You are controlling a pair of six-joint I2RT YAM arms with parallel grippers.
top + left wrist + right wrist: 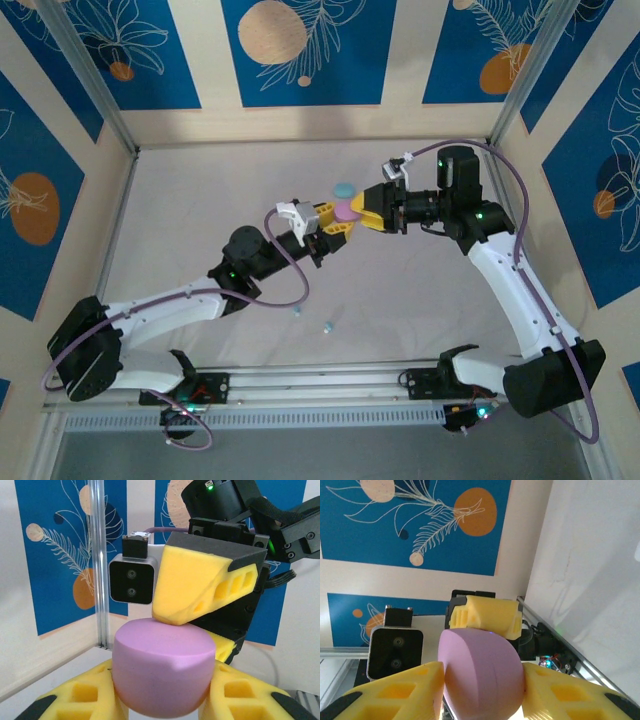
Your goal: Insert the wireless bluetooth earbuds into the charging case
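Pale grey table (200,220), boxed in by cream walls hung with blue leaf-print panels (300,50). Two tiny light-blue earbuds lie on it: one (327,327) just ahead of the metal rail (320,380) at the near edge, the other (296,311) just beside it to the left, close to the left arm's forearm. Both lie loose on the surface, well apart from either gripper (too small to make out more).

Above the middle of the table, a closed pink case (347,211) hangs in the air between the two arms. The left gripper (338,222) has it from the near-left side. In the left wrist view its yellow fingers (75,700) stand narrowly apart with the rounded case wedged between them, pressed on both sides.

The right gripper (360,210) meets it from the opposite side. In the right wrist view its fingers (400,692) flank the case and lie against it on both sides. From the left wrist view, one of those fingers rests on top of the case and the other sits lower, behind it.

Just beyond the pink case, a light-blue case (344,189) lies on the table, closed, clear of both grippers.
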